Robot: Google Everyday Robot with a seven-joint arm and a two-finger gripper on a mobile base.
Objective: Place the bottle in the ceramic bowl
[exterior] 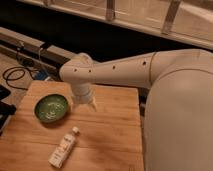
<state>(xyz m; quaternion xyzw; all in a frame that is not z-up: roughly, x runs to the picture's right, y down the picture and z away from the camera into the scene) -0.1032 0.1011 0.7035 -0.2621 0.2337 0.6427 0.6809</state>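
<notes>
A slim white bottle (63, 147) with a white cap and a pale label is seen lying flat on the wooden table (115, 125). Its long axis runs from 7 to 1 o'clock, cap toward 1. It lies at 5 o'clock of the green ceramic bowl (51, 108), apart from it. The gripper (85, 103) hangs at the bowl's 3 o'clock; it is partly open.

Pincer (85, 104) just beside ceramic bowl (51, 108)

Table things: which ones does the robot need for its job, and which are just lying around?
For the job: bottle, lying on the wooden table; ceramic bowl, empty; gripper, hanging beside the bowl.
Just lying about: black cable, coiled on the floor past the table.
</notes>
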